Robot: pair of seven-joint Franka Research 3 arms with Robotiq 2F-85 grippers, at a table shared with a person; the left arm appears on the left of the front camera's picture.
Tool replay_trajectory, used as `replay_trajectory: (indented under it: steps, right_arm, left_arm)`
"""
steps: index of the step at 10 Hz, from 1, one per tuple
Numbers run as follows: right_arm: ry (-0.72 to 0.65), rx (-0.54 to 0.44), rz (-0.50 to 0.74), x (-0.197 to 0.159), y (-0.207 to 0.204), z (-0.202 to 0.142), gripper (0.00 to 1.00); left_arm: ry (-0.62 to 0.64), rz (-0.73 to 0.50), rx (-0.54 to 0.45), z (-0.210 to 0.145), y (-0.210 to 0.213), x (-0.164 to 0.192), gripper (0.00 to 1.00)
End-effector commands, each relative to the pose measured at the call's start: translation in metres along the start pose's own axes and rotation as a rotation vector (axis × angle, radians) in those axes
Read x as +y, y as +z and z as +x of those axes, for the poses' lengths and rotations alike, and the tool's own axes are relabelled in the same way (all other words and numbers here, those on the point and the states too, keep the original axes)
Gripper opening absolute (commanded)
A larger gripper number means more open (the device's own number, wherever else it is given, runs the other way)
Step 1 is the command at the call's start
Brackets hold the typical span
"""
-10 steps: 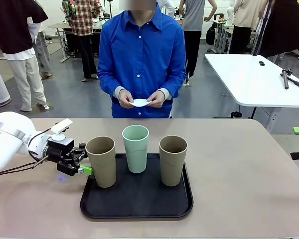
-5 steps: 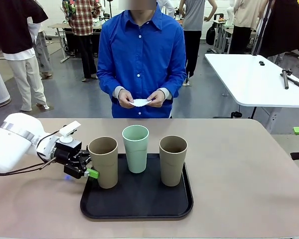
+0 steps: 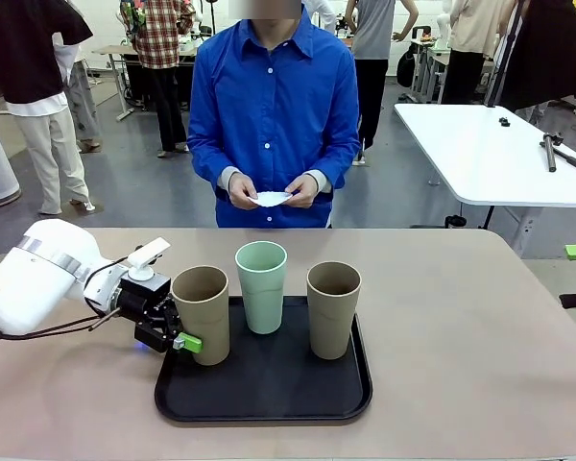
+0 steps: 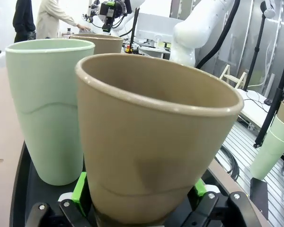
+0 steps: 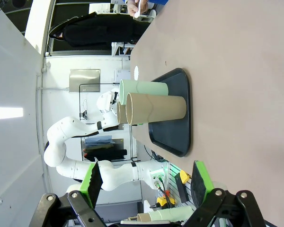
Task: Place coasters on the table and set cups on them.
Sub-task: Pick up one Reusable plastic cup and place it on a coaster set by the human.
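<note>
Three cups stand on a black tray (image 3: pixel 269 396) on the table (image 3: pixel 480 336): a tan one (image 3: pixel 202 309) at the left, a mint green one (image 3: pixel 261 286) in the middle, a tan one (image 3: pixel 332 307) at the right. My left gripper (image 3: pixel 184 334) is open, low around the left tan cup (image 4: pixel 156 142). Its green pads (image 4: pixel 78 189) flank the cup's base closely on both sides. The person at the far side holds white coasters (image 3: pixel 271 199) in both hands. My right gripper (image 5: pixel 146 184) is open and holds nothing, off to the side of the tray (image 5: pixel 180 142).
The mint cup (image 4: pixel 49 109) stands close beside the left tan cup, and the other tan cup (image 4: pixel 97 42) is to its right. Bare tabletop lies left, right and beyond the tray. A white table (image 3: pixel 490 154) stands farther off at the back right.
My left gripper has slid right along the table until its fingers came around the base of the left tan cup. The left tan cup has shifted slightly right; the other cups and the person's hands have not moved.
</note>
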State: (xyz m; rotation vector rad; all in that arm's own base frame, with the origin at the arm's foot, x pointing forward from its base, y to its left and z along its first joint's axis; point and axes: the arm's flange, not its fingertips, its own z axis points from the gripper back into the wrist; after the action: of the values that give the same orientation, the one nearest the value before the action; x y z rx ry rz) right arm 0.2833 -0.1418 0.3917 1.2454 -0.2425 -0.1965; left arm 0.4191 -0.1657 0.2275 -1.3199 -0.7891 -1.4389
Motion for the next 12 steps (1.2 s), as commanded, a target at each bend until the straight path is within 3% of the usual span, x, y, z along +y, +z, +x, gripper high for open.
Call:
replay_trajectory:
  steps: [1, 2, 3, 4, 5, 6, 12]
  right_arm:
    - [0.008, -0.004, 0.016, 0.001, 0.000, 0.001, 1.00]
    - [0.008, -0.004, 0.016, 0.001, 0.000, 0.001, 1.00]
    - [0.008, -0.004, 0.016, 0.001, 0.000, 0.001, 1.00]
    - [0.008, -0.004, 0.016, 0.001, 0.000, 0.001, 1.00]
    - [0.008, -0.004, 0.016, 0.001, 0.000, 0.001, 1.00]
    - [0.008, -0.004, 0.016, 0.001, 0.000, 0.001, 1.00]
    - [0.008, -0.004, 0.016, 0.001, 0.000, 0.001, 1.00]
  left_arm:
    - [-0.074, 0.020, -0.038, 0.003, -0.003, -0.003, 0.41]
    - [-0.073, 0.016, -0.042, 0.004, -0.003, -0.003, 0.41]
    - [-0.071, 0.007, -0.037, 0.005, -0.003, -0.003, 0.00]
    - [-0.070, 0.003, -0.028, 0.005, -0.002, -0.005, 0.37]
    - [-0.071, 0.009, -0.021, 0.011, 0.003, -0.011, 0.00]
    - [-0.085, 0.013, -0.004, 0.024, 0.013, -0.018, 0.17]
    - [-0.048, 0.180, 0.004, 0.172, 0.087, -0.072, 0.17]
